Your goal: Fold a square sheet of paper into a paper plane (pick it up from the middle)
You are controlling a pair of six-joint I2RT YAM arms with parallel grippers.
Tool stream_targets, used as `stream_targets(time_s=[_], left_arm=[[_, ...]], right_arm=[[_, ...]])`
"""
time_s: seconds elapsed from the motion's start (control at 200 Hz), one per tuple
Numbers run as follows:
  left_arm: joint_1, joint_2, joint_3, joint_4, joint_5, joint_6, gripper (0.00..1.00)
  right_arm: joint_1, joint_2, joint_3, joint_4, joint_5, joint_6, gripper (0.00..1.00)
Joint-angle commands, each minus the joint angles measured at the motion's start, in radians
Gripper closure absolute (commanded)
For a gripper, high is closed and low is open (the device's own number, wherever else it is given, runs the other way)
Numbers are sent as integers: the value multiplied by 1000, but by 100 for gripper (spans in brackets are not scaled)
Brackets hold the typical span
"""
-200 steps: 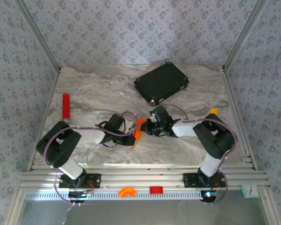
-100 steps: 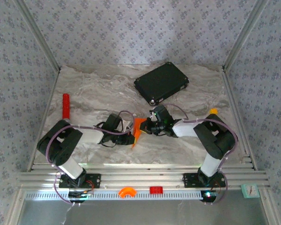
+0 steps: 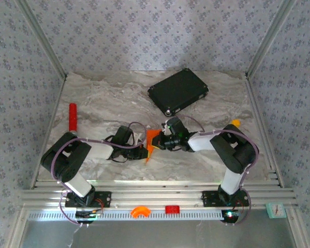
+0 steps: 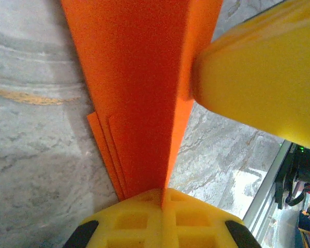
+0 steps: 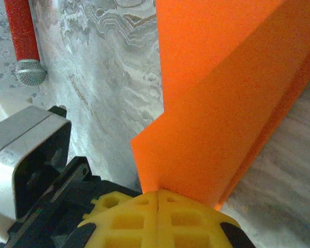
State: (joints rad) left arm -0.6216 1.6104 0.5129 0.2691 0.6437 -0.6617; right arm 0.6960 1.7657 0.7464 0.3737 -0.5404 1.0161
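1. Slightly leftward the paper plane has been carried; it is held between both wrists near the table's middle.
2. Left gripper and right gripper are each clamped tight on its layers.
3. Both grips should be kept firm while the crease is pressed, so the layers are not slipped.

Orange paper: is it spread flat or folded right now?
Folded. The orange paper shows a lengthwise crease and stacked layer edges, gripped by the left gripper and right gripper.
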Motion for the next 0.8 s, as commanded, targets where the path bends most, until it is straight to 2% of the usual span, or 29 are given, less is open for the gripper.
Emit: stream_targets(time_s=[0.0,0.795], left_arm=[[11,2,-39,-67,-34,-15,100],[14,-14,-79,-44,-61,-59,99]], right_arm=[[-7,28,47,3,-22,-20,99],[-29,136,81,-23,-16,-35,99]])
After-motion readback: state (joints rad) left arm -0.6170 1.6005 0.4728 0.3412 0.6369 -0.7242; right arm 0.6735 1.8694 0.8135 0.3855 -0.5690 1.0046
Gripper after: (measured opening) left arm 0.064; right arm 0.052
